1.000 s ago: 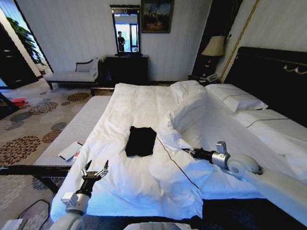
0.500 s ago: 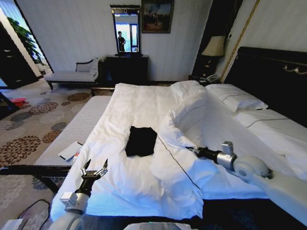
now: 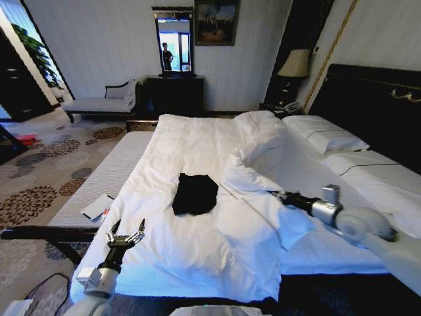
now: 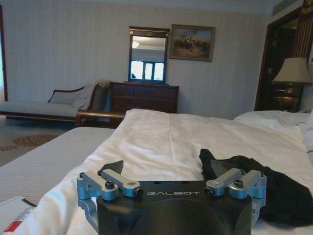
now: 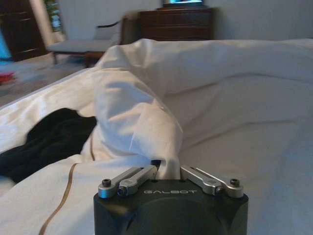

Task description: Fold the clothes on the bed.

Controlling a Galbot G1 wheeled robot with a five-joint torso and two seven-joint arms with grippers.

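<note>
Currently, left gripper (image 3: pixel 125 235) hovers at the near left corner of the bed (image 3: pixel 197 141), fingers (image 4: pixel 113 179) spread open, nothing between them. In the left wrist view it points along the bed surface toward the clothes (image 4: pixel 266 188), which lie just ahead of it and clear of contact.

Right gripper (image 3: pixel 276 193) is over the right half of the bed, arm coming in from the near right side. Fingers (image 5: pixel 132 180) are closed on a raised fold of the white duvet (image 5: pixel 137 120); right wrist view shows the fabric pinched between them and bunched up just ahead. A thin dark piping line runs along the duvet edge below the fold.

Clothes (image 3: pixel 195 193) sit roughly mid-bed, slightly left of centre, as a compact dark bundle lying on the duvet (image 3: pixel 177 250). Not touching either gripper. The bunched duvet ridge lies just to their right, between them and the right gripper.

Farther back: white pillows (image 3: pixel 325 135) along the dark headboard (image 3: pixel 375 112) at the far right side. A striped footboard bench (image 3: pixel 105 178) runs beside the left edge of the bed, with a small flat item (image 3: pixel 97 207) lying on it.
</note>
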